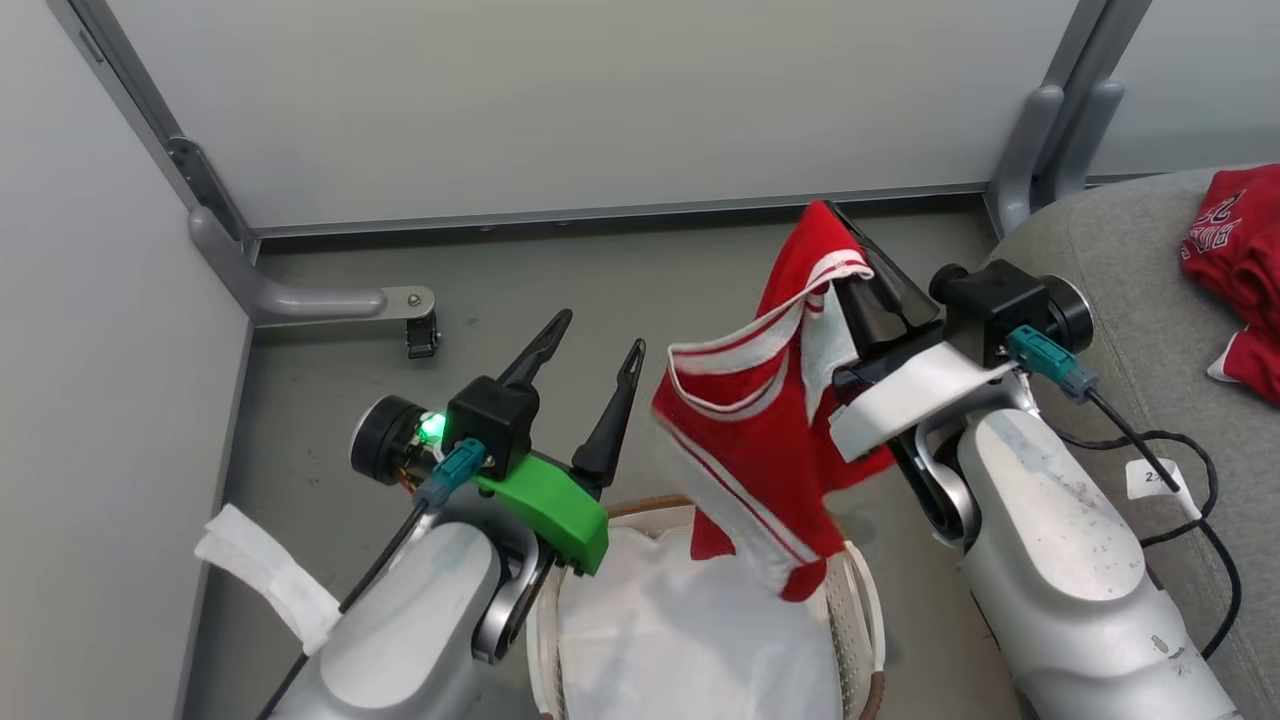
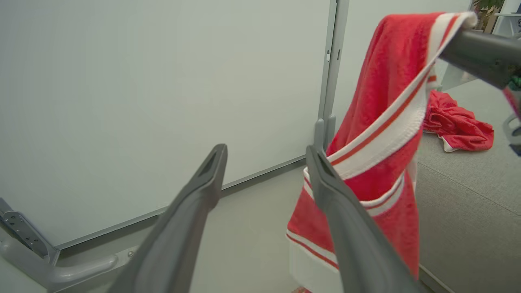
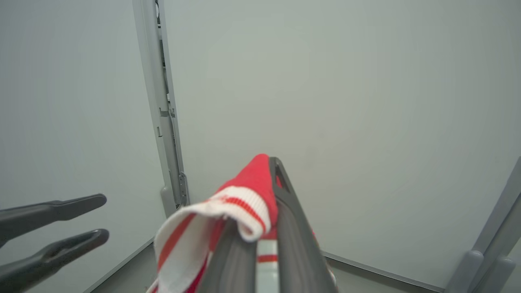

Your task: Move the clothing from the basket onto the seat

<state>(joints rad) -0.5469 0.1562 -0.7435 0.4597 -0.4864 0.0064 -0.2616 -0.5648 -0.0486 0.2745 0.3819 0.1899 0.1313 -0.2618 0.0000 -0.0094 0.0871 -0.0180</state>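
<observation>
A red piece of clothing (image 1: 760, 420) with white stripes hangs above the basket (image 1: 862, 600), its lower end over the white liner sheet (image 1: 680, 630). My right gripper (image 1: 830, 222) is shut on its top edge; in the right wrist view the trim (image 3: 240, 203) drapes over the closed fingers (image 3: 285, 211). My left gripper (image 1: 592, 352) stands open and empty to the left of the clothing (image 2: 378, 122), its right finger (image 2: 338, 211) close beside the cloth. More red clothing (image 1: 1235, 265) lies on the grey seat (image 1: 1110, 270) at the right.
A grey metal frame leg with a caster (image 1: 420, 335) stands on the floor at the back left. Pale wall panels close off the back and left. A black cable (image 1: 1170, 450) loops off my right forearm beside the seat's edge.
</observation>
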